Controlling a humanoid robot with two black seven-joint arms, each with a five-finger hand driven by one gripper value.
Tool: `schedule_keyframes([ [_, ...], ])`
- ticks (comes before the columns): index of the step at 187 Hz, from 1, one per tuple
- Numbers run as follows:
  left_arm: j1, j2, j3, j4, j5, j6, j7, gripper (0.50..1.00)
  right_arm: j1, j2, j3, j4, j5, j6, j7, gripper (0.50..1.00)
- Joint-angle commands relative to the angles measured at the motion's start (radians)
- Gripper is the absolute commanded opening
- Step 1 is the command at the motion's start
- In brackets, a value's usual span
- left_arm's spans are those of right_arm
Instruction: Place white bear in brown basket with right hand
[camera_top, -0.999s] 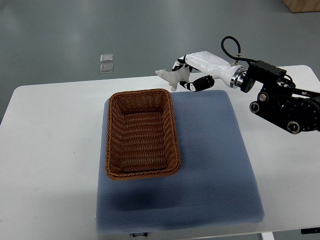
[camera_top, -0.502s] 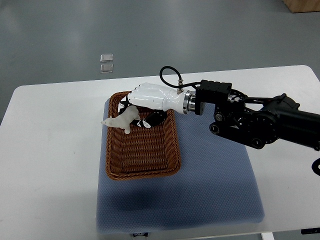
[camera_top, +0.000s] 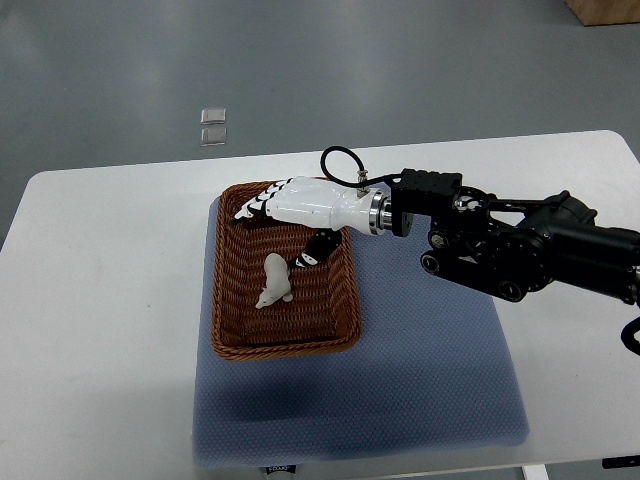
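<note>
The white bear (camera_top: 273, 281) lies on the floor of the brown wicker basket (camera_top: 343, 300), near its middle. My right hand (camera_top: 285, 208) is white with black fingertips and hovers over the far half of the basket, just above and beyond the bear. Its fingers (camera_top: 252, 208) are spread out toward the left and hold nothing; the thumb (camera_top: 312, 252) points down toward the bear without touching it. The black right arm (camera_top: 520, 245) comes in from the right edge. The left arm is out of view.
The basket stands on a blue-grey mat (camera_top: 420, 350) on a white table (camera_top: 100, 300). Two small clear squares (camera_top: 212, 125) lie on the grey floor beyond the table's far edge.
The right hand carried the bear leftward over the basket, then opened its fingers. The bear dropped out of the hand and now lies inside the basket.
</note>
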Motion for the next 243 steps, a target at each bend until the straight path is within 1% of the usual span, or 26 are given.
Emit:
schedule_keyframes([
  [1, 0.0, 0.0, 0.0, 0.0, 0.0, 0.001, 0.0, 1.0, -0.003, -0.006, 0.013, -0.005, 0.003, -0.003, -0.002, 0.889],
  [29, 0.0, 0.0, 0.0, 0.0, 0.0, 0.0, 0.0, 1.0, -0.012, -0.024, 0.077, -0.013, 0.02, -0.003, -0.006, 0.893],
  [54, 0.0, 0.0, 0.0, 0.0, 0.0, 0.001, 0.0, 1.0, -0.066, -0.026, 0.197, -0.039, 0.069, 0.0, -0.008, 0.893],
  [81, 0.0, 0.0, 0.001, 0.0, 0.0, 0.0, 0.0, 1.0, -0.126, -0.024, 0.379, -0.088, 0.232, 0.006, -0.012, 0.895],
  [102, 0.0, 0.0, 0.0, 0.0, 0.0, 0.0, 0.0, 1.0, -0.155, -0.02, 0.47, -0.119, 0.4, 0.008, -0.06, 0.897],
  [116, 0.0, 0.0, 0.0, 0.0, 0.0, 0.0, 0.0, 1.0, -0.172, -0.024, 0.48, -0.129, 0.529, 0.006, -0.075, 0.901],
  [129, 0.0, 0.0, 0.0, 0.0, 0.0, 0.0, 0.0, 1.0, -0.178, -0.024, 0.48, -0.148, 0.649, 0.006, -0.077, 0.901],
  [157, 0.0, 0.0, 0.0, 0.0, 0.0, 0.0, 0.0, 1.0, -0.189, -0.024, 0.48, -0.224, 0.914, 0.005, -0.078, 0.901],
  [191, 0.0, 0.0, 0.0, 0.0, 0.0, 0.0, 0.0, 1.0, -0.193, -0.024, 0.48, -0.31, 1.133, 0.01, -0.081, 0.901],
  [215, 0.0, 0.0, 0.0, 0.0, 0.0, 0.0, 0.0, 1.0, -0.198, -0.026, 0.482, -0.318, 1.25, 0.011, -0.081, 0.905],
  [243, 0.0, 0.0, 0.0, 0.0, 0.0, 0.001, 0.0, 1.0, -0.206, -0.027, 0.505, -0.32, 1.373, 0.042, -0.081, 0.905],
])
